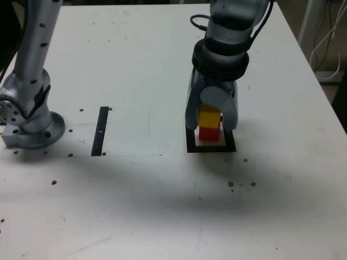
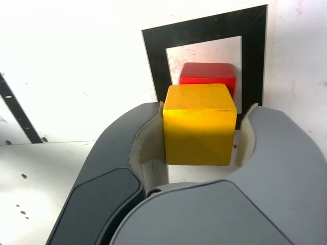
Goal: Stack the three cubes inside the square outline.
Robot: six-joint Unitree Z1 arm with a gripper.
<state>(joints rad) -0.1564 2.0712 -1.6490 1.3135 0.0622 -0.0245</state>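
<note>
Black strip [image 1: 101, 131]: lies on the surface [image 1: 162, 206], exterior view's left; ignore it.
Yellow cube [image 2: 198, 124]: sits on red cube [image 2: 207, 77], inside square outline [image 2: 153, 51].
Handling: likely light, rigid, smooth; you grip opposite flat sides.
End effector [image 2: 199, 130]: straddles yellow cube; gap at one jaw, looks slackened.
Green cube: not seen.
Writing: none legible.

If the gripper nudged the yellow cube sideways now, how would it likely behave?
The yellow cube looks rigid and flat-faced, so it would probably slide, not roll. Its smooth faces suggest little grip on the red cube beneath. Sitting slightly offset there, it could tip off.
</note>
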